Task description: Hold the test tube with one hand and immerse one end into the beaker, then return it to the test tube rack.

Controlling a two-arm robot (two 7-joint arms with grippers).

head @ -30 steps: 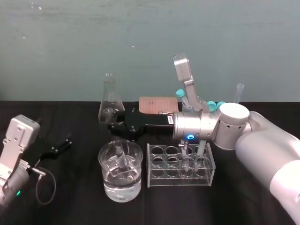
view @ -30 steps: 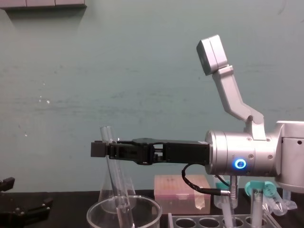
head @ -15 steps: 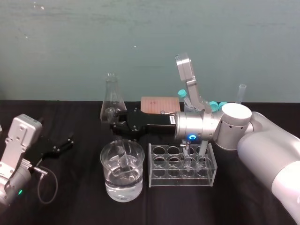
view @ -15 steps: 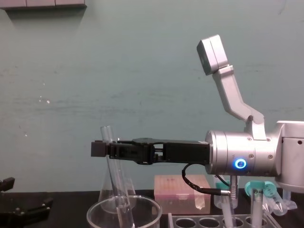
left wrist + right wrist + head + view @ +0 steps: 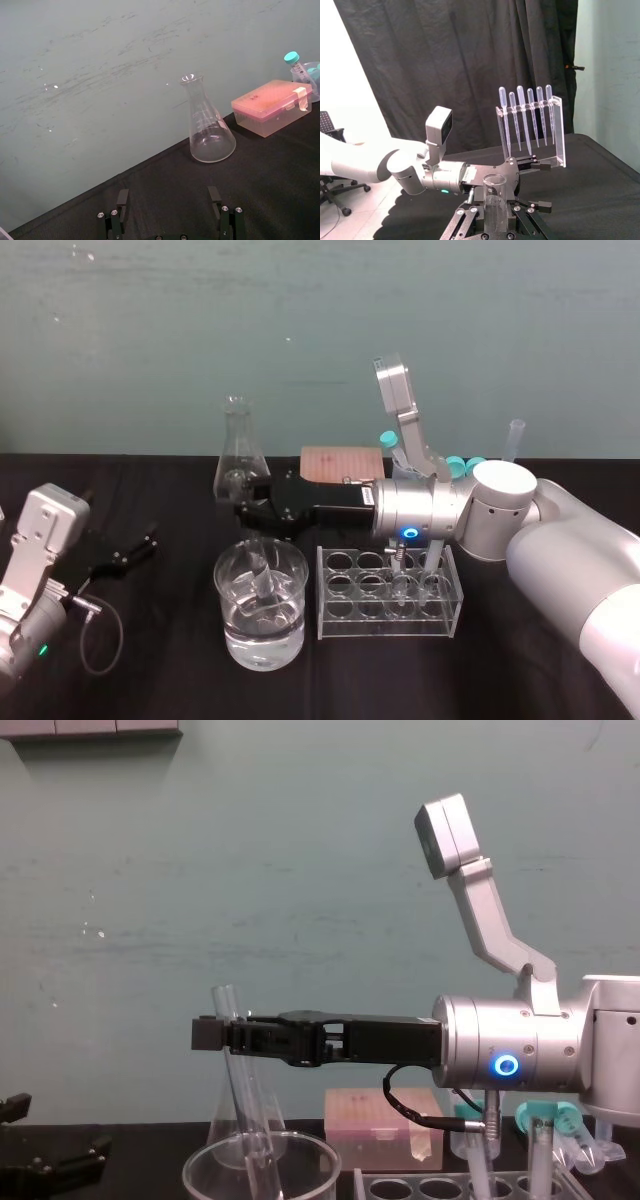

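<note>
A flat teal wall (image 5: 300, 320) stands behind the desk (image 5: 150, 680), its paint scuffed with pale scratches and a few small white flecks. Black cloth covers the desk and runs up to the wall at the far edge. Beyond the desk's left edge a heavy black curtain (image 5: 445, 60) hangs in long folds. Beside it is a bright white space, where part of a black office chair (image 5: 329, 132) on castors shows. The light is soft and even.

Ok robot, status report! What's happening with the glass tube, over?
Right gripper shut on test tube, slanted, lower end inside beaker. Left gripper open, parked far left. Test tube rack just beside beaker, flask behind.
</note>
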